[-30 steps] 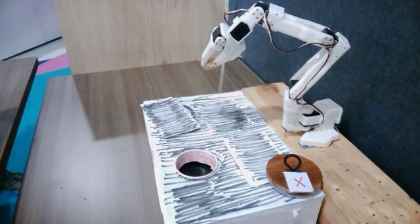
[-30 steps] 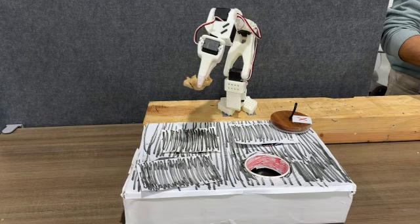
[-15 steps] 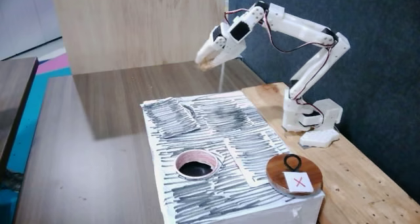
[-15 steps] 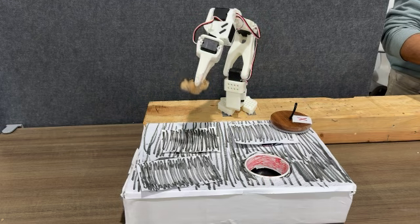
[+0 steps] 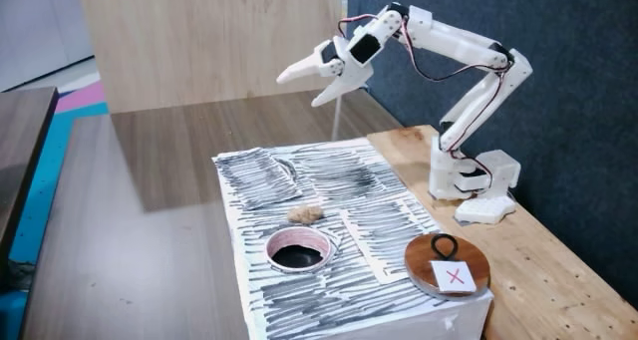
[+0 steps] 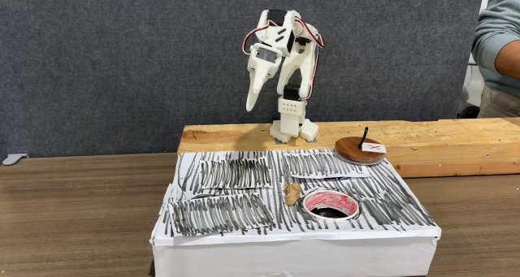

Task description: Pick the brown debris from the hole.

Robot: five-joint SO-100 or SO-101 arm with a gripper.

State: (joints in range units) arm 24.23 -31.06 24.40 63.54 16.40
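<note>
The white arm holds its gripper (image 5: 307,89) high in the air, its two fingers spread wide apart with nothing between them; in the other fixed view the gripper (image 6: 253,106) points downward and the gap between the fingers cannot be made out. Well below the gripper, the brown debris (image 5: 306,213) lies on the black-and-white streaked paper (image 5: 299,175) covering the white box (image 6: 292,257). The debris (image 6: 290,195) rests just beside the hole (image 5: 299,250), near its pale rim and outside the dark opening (image 6: 329,204). Farther from the gripper, at the box corner, sits a round wooden disc (image 5: 448,264) bearing a black ring and a card marked with a red X. The arm's base (image 5: 469,175) stands on a wooden plank (image 6: 422,139) behind the box. A person's sleeve (image 6: 497,41) appears at the right edge of one fixed view.
</note>
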